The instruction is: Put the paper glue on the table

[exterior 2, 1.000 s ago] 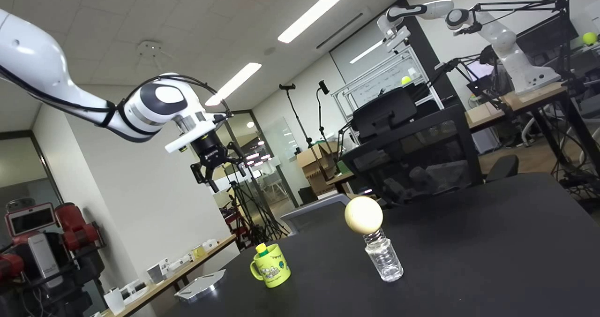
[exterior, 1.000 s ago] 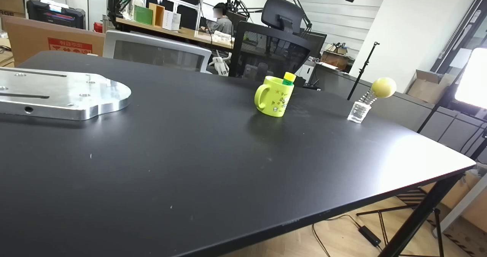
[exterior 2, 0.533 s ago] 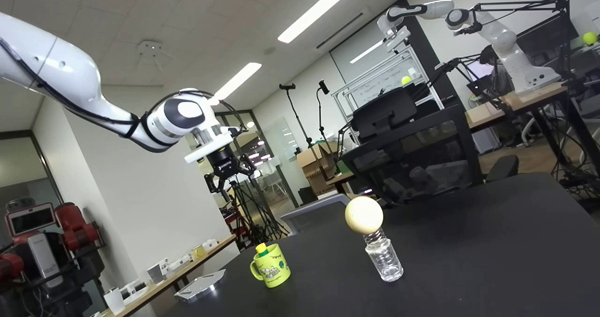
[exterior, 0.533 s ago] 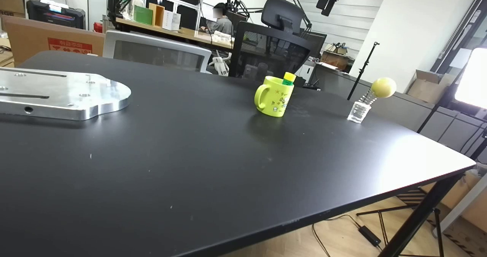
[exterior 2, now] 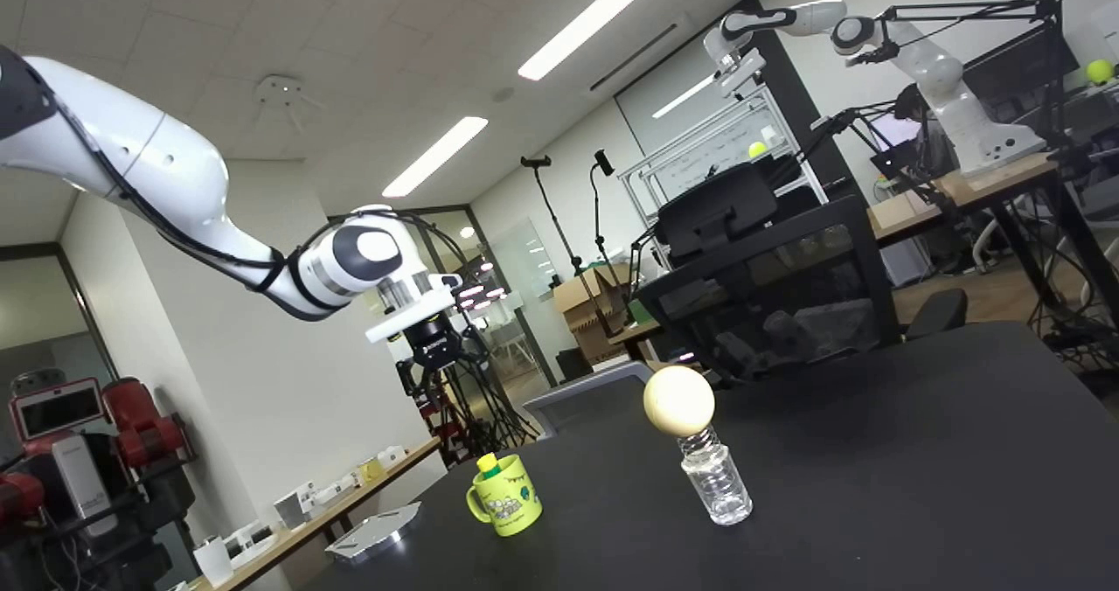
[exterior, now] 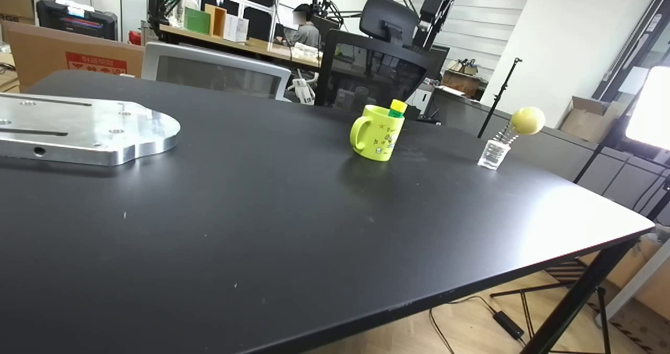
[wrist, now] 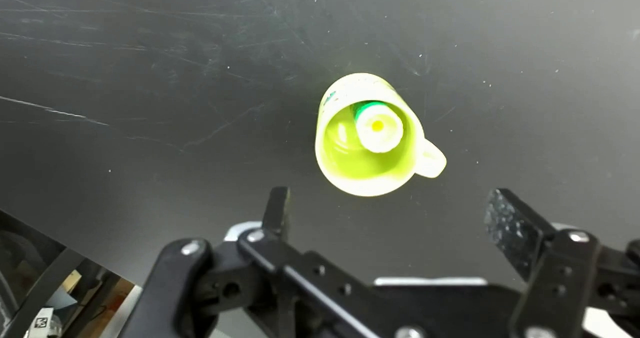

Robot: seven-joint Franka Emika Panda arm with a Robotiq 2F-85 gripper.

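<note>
The paper glue, with a yellow cap and a green neck, stands inside the yellow-green mug (exterior: 377, 136). Only its top (exterior: 398, 107) shows above the rim; the mug hides its body. The glue (exterior 2: 489, 465) leans in the mug (exterior 2: 507, 499) in both exterior views. In the wrist view the glue's cap (wrist: 379, 127) sits against the far inner wall of the mug (wrist: 367, 185). The mug stands on the black table (exterior: 293, 228). My gripper (wrist: 390, 200) is open and empty, high above the table; it also shows in an exterior view (exterior 2: 448, 374).
A clear bottle (exterior 2: 717, 484) with a spring and pale ball on top stands on the table, to the right of the mug. A flat metal plate (exterior: 78, 129) lies on the table's other side. Chairs (exterior: 374, 68) stand along the table edge.
My arm has moved down and to the right in an exterior view, and down and left into an exterior view from the top. The glue and mug have not moved.
</note>
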